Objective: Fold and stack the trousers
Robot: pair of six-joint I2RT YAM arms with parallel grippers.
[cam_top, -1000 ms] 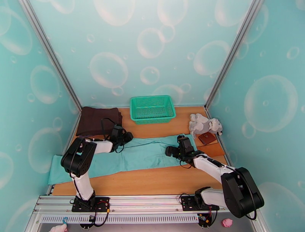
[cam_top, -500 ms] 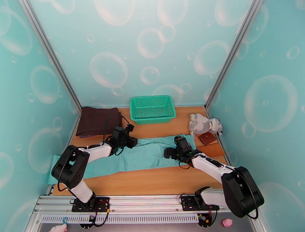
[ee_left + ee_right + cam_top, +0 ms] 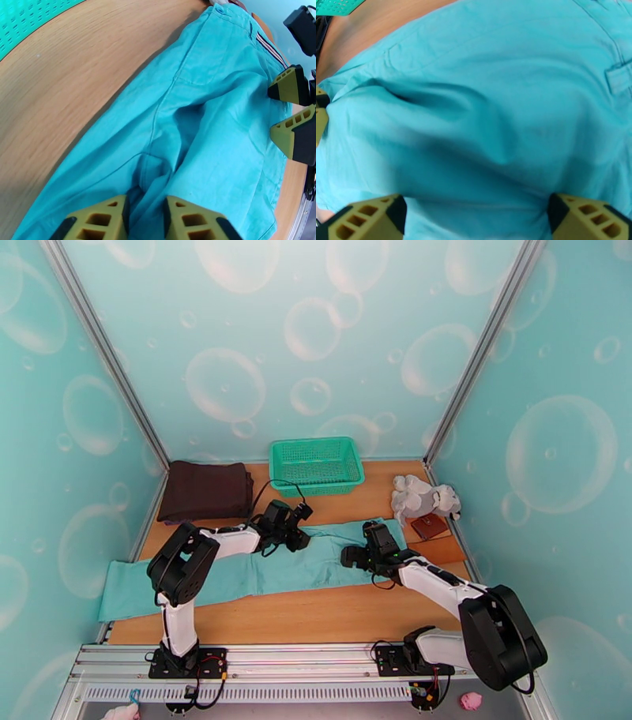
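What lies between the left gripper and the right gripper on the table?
The trousers: their creased teal cloth covers the whole stretch from the left gripper to the right gripper, shown plainly in the left wrist view.

- You have the trousers (image 3: 261, 571) lying lengthwise across the middle of the table (image 3: 316, 615), waistband end to the right and leg ends reaching past the left edge.
- Behind them, at the back centre, stands the basket (image 3: 316, 465).
- Left of the basket, in the back left corner, lies a folded garment (image 3: 205, 491).
- Right of the basket, near the back right corner, sits a plush toy (image 3: 423, 499). Just in front of it lies a small flat pouch (image 3: 430, 526), beside the waistband end.
- Your left jaws are down on the trousers' far edge near the middle.
- Your right jaws are over the waist part, to the right of the left ones.
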